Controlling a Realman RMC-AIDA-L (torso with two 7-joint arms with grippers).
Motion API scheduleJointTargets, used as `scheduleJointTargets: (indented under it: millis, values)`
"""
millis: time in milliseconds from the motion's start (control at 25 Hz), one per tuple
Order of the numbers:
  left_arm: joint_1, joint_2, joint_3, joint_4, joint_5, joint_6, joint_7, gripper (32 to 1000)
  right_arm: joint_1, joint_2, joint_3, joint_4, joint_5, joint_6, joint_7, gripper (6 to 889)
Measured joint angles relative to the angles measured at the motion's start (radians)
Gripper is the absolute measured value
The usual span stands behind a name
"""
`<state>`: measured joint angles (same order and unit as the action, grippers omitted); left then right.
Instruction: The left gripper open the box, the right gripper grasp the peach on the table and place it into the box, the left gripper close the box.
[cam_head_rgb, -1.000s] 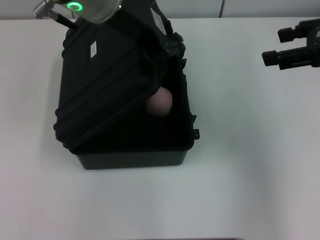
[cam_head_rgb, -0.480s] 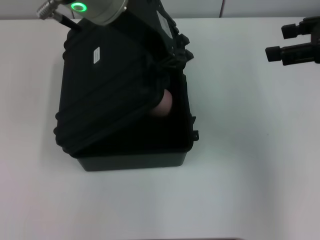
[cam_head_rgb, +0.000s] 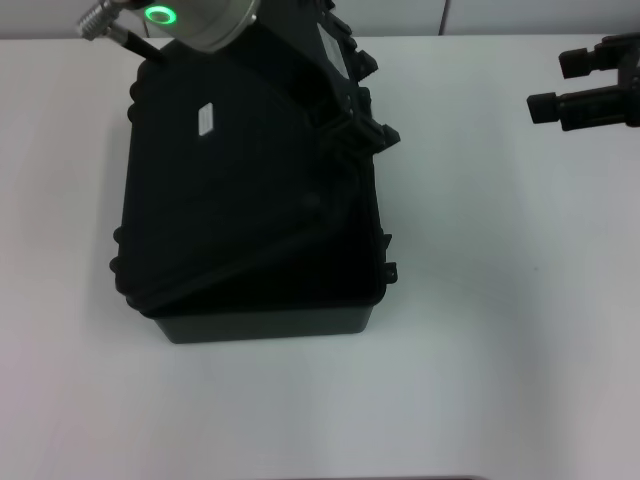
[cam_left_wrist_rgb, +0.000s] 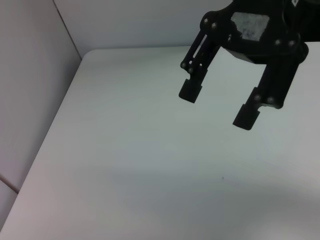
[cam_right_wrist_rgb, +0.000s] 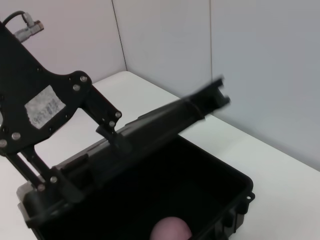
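Now your left gripper (cam_head_rgb: 345, 110), fingers apart, sits upper centre on the box (cam_head_rgb: 250, 220) lid's free edge; right gripper (cam_head_rgb: 590, 85), spread, upper right.

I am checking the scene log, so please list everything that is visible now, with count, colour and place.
box: one, black, on the left part of the table, lid partly lowered but not shut.
peach: one, dusty pink, inside the box; shows only in the right wrist view.
label: one, white, on the box lid.
table: one, white, under everything.
left gripper: one, black, at the lid's far edge.
right gripper: one, black, fingers apart and empty, above the table to the right of the box.
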<state>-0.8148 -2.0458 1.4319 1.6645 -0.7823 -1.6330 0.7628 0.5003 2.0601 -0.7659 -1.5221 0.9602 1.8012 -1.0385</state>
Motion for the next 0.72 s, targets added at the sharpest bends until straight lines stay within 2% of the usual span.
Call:
scheduleJointTargets:
  millis: [120,360,720]
  values:
    - [0.000,-0.0008,0.001,0.000,0.000,-0.001,0.001,749,0.000,0.000,0.000,0.000,0.000,-0.001,0.000,741]
    - [0.000,-0.0008,0.001,0.000,0.000,-0.001,0.002,867,-0.001,0.000,0.000,-0.001,0.000,-0.002,0.000,741]
    - [0.001,-0.0004,0.001,0.000,0.000,-0.001,0.003,862,-0.002,0.000,0.000,-0.001,0.000,0.000,0.000,741]
